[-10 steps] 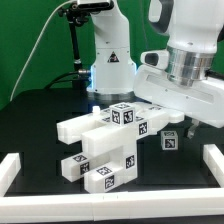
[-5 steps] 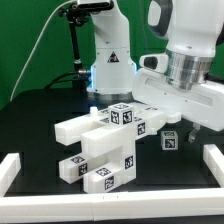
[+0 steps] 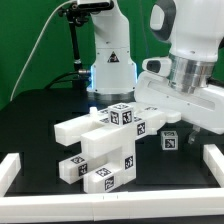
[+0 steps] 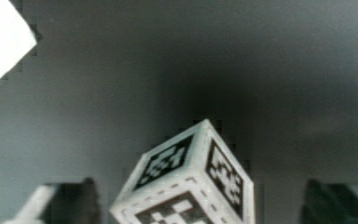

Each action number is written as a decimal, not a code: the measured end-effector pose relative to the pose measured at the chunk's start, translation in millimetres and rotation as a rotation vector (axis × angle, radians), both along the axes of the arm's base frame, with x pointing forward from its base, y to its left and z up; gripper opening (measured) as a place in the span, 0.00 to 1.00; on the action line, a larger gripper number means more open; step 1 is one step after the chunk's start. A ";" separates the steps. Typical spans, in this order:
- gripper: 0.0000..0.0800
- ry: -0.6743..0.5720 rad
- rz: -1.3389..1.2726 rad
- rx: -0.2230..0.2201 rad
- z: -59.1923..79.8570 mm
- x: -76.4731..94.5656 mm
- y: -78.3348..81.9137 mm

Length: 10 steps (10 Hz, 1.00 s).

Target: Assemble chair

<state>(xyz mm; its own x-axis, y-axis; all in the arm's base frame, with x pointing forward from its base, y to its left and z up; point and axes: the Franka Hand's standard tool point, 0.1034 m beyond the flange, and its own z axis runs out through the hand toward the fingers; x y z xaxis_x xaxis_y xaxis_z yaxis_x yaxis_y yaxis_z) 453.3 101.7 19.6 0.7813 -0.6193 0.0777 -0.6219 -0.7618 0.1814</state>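
One small tagged cube (image 3: 169, 140) is being shown at centre right of the exterior view, resting on the black table (image 3: 40, 125), directly under the white arm (image 3: 185, 90) that is coming in from the upper right. One of the gripper's tips can be made out in that view. The chair assembly (image 3: 100, 145), a cluster of joined white tagged blocks, is being shown at lower centre, just beside the cube on the exterior view's left; whether they're touching can't be told. In the wrist view the gripper (image 4: 197, 203) is being shown spread wide, w/ the cube sitting between its two dark fingers (image 4: 59, 205). No contact w/ either finger is being seen, so nothing is being held. A white border rail (image 3: 12, 170) is being shown along the lower frame edges.
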 end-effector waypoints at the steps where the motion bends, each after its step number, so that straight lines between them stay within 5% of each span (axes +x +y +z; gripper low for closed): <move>1: 0.46 0.000 0.000 0.000 0.0 0.0 0.0; 2: 0.35 0.000 0.000 0.000 0.1 0.2 0.1; 10: 0.36 0.000 0.000 0.000 0.1 0.3 0.1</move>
